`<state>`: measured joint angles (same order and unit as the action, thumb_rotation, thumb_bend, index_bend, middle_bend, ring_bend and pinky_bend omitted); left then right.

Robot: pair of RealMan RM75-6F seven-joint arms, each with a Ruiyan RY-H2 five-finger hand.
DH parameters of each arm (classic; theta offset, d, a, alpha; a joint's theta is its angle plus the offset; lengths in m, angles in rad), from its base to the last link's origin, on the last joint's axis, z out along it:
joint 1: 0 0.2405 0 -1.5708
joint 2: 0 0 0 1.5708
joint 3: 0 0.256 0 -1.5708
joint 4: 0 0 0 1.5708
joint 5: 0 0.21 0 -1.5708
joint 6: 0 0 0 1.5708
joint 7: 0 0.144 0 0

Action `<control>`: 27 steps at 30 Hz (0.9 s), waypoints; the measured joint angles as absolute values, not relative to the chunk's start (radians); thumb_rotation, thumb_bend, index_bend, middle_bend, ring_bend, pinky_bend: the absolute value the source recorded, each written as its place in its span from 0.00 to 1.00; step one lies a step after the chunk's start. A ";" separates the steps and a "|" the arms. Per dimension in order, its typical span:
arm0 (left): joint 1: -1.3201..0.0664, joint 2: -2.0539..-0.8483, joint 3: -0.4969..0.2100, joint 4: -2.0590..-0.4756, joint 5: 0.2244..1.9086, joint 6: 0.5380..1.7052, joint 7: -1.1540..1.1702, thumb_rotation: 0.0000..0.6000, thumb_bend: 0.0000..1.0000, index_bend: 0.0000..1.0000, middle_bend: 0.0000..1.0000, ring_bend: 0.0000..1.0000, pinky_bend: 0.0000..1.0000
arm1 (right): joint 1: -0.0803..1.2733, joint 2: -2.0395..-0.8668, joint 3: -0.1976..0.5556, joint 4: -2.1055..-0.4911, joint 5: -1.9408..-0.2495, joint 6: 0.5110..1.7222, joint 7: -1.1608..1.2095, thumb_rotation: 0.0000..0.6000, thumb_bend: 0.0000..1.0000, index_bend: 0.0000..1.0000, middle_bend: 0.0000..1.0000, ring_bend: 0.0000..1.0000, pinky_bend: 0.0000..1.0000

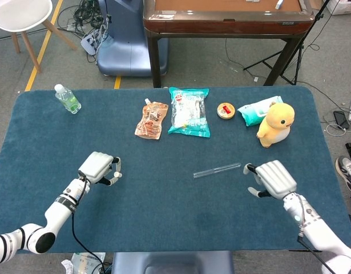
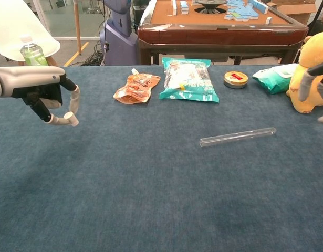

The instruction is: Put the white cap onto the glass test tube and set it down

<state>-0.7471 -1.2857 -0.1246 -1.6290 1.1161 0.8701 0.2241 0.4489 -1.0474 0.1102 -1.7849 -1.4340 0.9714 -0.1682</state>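
Observation:
The glass test tube (image 1: pixel 217 170) lies flat on the blue table cloth (image 1: pixel 164 200), right of centre; the chest view also shows the tube (image 2: pixel 237 137). My left hand (image 1: pixel 98 166) hovers over the left part of the table and pinches a small white cap (image 2: pixel 72 118) at its fingertips. My right hand (image 1: pixel 272 178) is just right of the tube's right end, fingers apart and holding nothing. In the chest view only the tips of the right hand (image 2: pixel 314 84) show at the right edge.
Along the far side lie a green-liquid bottle (image 1: pixel 67 98), an orange pouch (image 1: pixel 152 120), a teal snack bag (image 1: pixel 189 111), a round tin (image 1: pixel 225 110), a wipes pack (image 1: pixel 257 109) and a yellow plush toy (image 1: pixel 276 123) close behind the right hand.

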 measured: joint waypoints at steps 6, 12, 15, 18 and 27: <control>-0.738 -1.258 -0.120 -1.681 1.121 0.899 0.250 1.00 0.32 0.54 1.00 1.00 1.00 | 0.567 -1.146 0.142 -1.699 -1.364 0.844 -0.196 1.00 0.26 0.50 0.93 0.97 0.94; -0.733 -1.254 -0.121 -1.690 1.113 0.914 0.259 1.00 0.32 0.54 1.00 1.00 1.00 | 0.651 -1.251 0.156 -1.591 -1.305 0.773 -0.230 1.00 0.27 0.53 0.96 1.00 0.98; -0.733 -1.254 -0.121 -1.689 1.110 0.914 0.259 1.00 0.32 0.54 1.00 1.00 1.00 | 0.683 -1.298 0.156 -1.540 -1.275 0.750 -0.268 1.00 0.27 0.53 0.96 1.00 0.98; -0.732 -1.257 -0.120 -1.687 1.110 0.914 0.256 1.00 0.32 0.54 1.00 1.00 1.00 | 0.708 -1.344 0.154 -1.492 -1.239 0.734 -0.308 1.00 0.27 0.53 0.96 1.00 0.98; -0.731 -1.262 -0.115 -1.680 1.113 0.908 0.244 1.00 0.32 0.54 1.00 1.00 1.00 | 0.763 -1.444 0.140 -1.376 -1.130 0.701 -0.384 1.00 0.27 0.53 0.96 1.00 0.98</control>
<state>-0.7306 -1.2624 -0.1152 -1.6801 1.1129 0.9083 0.2442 0.7630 -1.4441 0.1401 -1.3760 -1.1303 0.7010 -0.3842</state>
